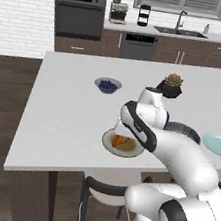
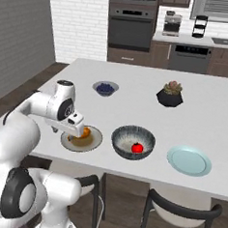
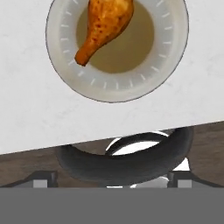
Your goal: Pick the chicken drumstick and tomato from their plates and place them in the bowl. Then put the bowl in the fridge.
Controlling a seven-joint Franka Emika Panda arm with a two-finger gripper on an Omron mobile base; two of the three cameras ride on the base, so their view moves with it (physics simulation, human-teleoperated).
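Note:
The chicken drumstick (image 3: pixel 105 26) lies on the beige plate (image 3: pixel 65 65) near the counter's front edge; it also shows as the drumstick (image 2: pixel 85 132) on that plate (image 2: pixel 92 142). My gripper (image 3: pixel 112 179) hangs just above the plate's near side, open, with nothing between its fingertips. From the sides, the gripper (image 1: pixel 121 134) (image 2: pixel 74 132) covers part of the plate (image 1: pixel 126 150). The tomato (image 2: pixel 137 148) sits inside the dark ribbed bowl (image 2: pixel 126 136), to the right of the beige plate. The pale blue plate (image 2: pixel 189 160) is bare. The fridge is out of view.
A small blue-filled bowl (image 2: pixel 105 88) and a black plant pot (image 2: pixel 169 96) stand farther back on the white counter (image 1: pixel 67 106). Dark-backed chairs (image 3: pixel 127 162) (image 2: pixel 176 208) are tucked under the front edge. My arm hides most of the ribbed bowl (image 1: pixel 183 128) in the left base view.

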